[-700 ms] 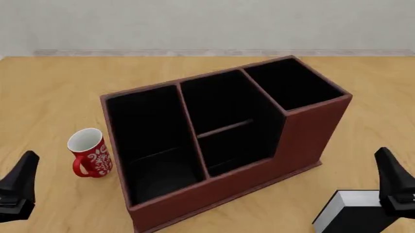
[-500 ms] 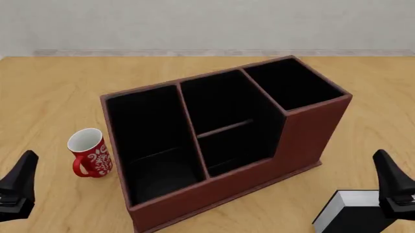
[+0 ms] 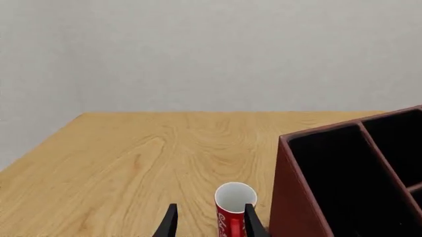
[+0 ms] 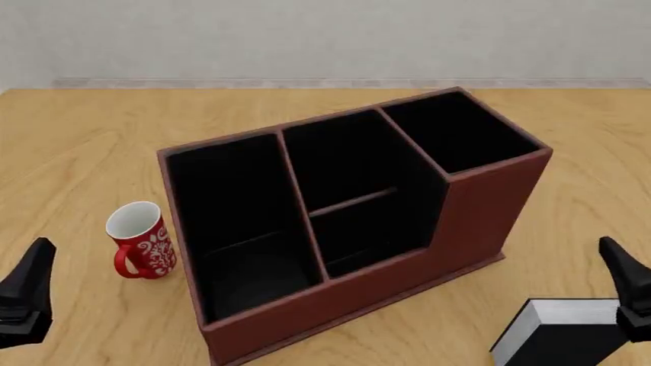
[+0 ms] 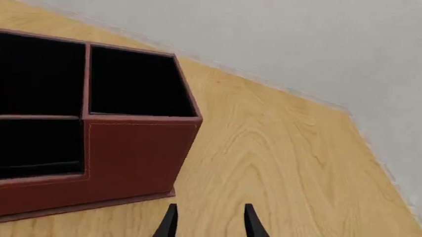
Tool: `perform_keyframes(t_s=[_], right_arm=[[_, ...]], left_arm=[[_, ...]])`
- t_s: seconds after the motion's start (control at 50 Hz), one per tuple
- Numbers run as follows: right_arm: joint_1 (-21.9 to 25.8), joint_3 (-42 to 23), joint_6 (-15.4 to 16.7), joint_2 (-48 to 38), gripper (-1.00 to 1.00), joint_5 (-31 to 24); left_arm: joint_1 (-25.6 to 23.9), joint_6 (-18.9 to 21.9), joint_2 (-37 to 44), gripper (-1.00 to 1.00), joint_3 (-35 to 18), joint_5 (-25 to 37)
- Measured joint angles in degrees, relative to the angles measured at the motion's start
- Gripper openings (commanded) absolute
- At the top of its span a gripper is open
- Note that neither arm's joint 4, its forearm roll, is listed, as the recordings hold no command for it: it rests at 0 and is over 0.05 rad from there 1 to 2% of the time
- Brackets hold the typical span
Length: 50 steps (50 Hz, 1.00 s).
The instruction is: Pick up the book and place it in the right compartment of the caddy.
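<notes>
Item: the book (image 4: pixel 565 339), lying flat at the desk's near right corner, just beside my right claw (image 4: pixel 629 301), long axis running along the near edge. Right claw's fingers are standing apart, gripping nothing; my left claw (image 4: pixel 26 301), likewise apart, is sitting well off at the near left corner, so the right is the nearer.

The book (image 4: pixel 565 339) lies flat on my counter (image 4: pixel 81 152) at the near right edge of the front view: black cover up, white page edges facing left, partly cut off by the frame. The caddy (image 4: pixel 478 221), reddish-brown with black lining, stands angled mid-counter, well apart from the book. Its right compartment (image 4: pixel 458 133), squarish and tallest-walled, holds nothing I can see.
</notes>
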State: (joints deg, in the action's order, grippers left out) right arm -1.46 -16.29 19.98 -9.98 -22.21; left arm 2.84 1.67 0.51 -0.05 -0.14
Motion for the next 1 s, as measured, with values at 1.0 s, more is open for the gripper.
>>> perform_keyframes(t_s=[1.0], right_arm=[[-7.1, -29.5, 31.6, -15.5, 1.00, -37.9]], left_arm=[[0.0, 0.3, 1.3, 1.00, 0.0, -2.3]])
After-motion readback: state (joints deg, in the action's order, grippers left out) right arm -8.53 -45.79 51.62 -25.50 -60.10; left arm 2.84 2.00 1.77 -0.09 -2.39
